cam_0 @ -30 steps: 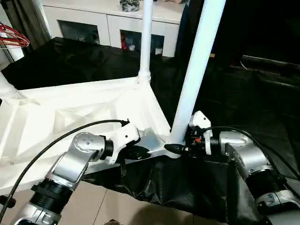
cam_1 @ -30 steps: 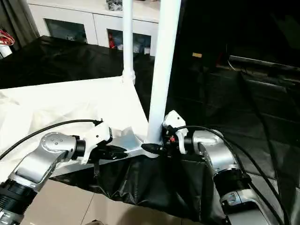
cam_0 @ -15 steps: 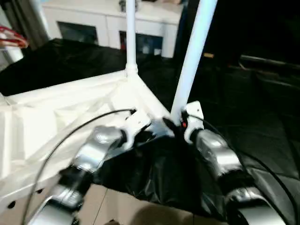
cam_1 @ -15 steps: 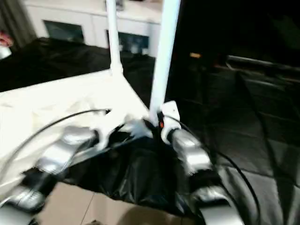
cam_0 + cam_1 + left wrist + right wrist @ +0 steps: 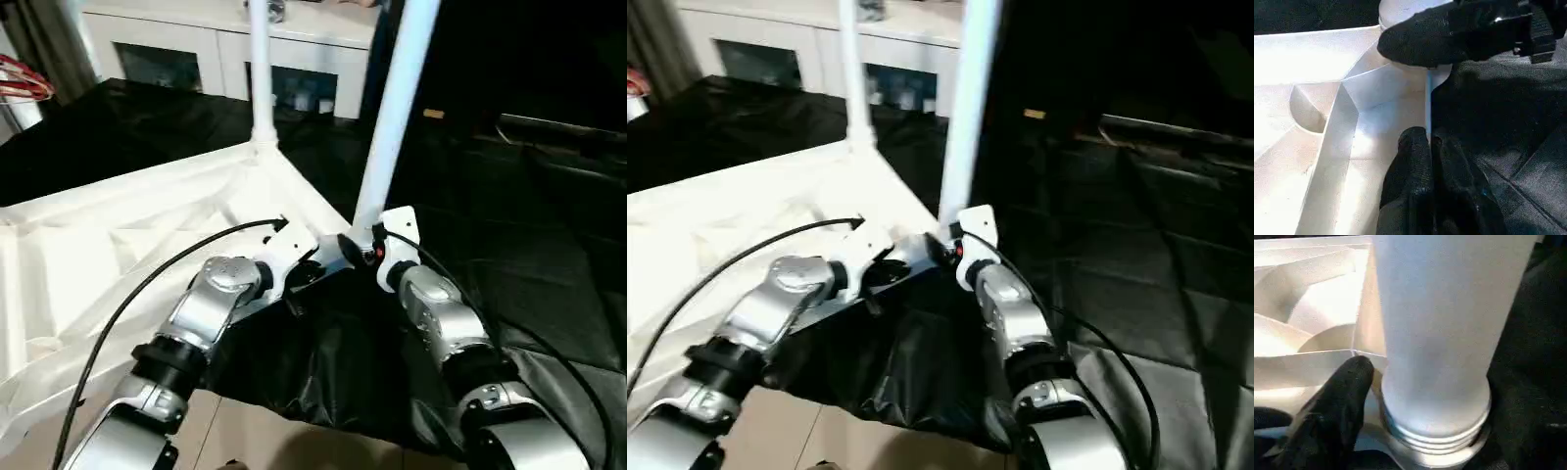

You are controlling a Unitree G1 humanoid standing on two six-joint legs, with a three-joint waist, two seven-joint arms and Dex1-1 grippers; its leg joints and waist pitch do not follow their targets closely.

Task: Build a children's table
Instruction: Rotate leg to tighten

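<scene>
White plastic tabletop lies upside down on black sheeting, ribbed underside up, raised rim all round, diagonal ribs running into the corner sockets. Near-corner leg, a white tapered tube, stands upright in its round socket; threaded rings show at its base in the right wrist view. Far-corner leg also stands upright in its socket, thinner-looking, further back.

Left gripper is pinched tight on the thin rim edge of the tabletop just beside the near-corner socket, fingers pressed together with the edge between them. Right gripper sits at the base of the near-corner leg; one black finger lies beside the leg, close to the collar. Its spread: can't tell, and contact with the tube is unclear. Both silver forearms converge on that corner and cover part of the rim. A black cable arcs over the left forearm.

Black sheeting is wrinkled and hangs off the front edge over a tan tiled floor. Behind stands a white glass-doored cabinet. Red wire hangers sit at the far left. Dark area at back right, detail unclear.
</scene>
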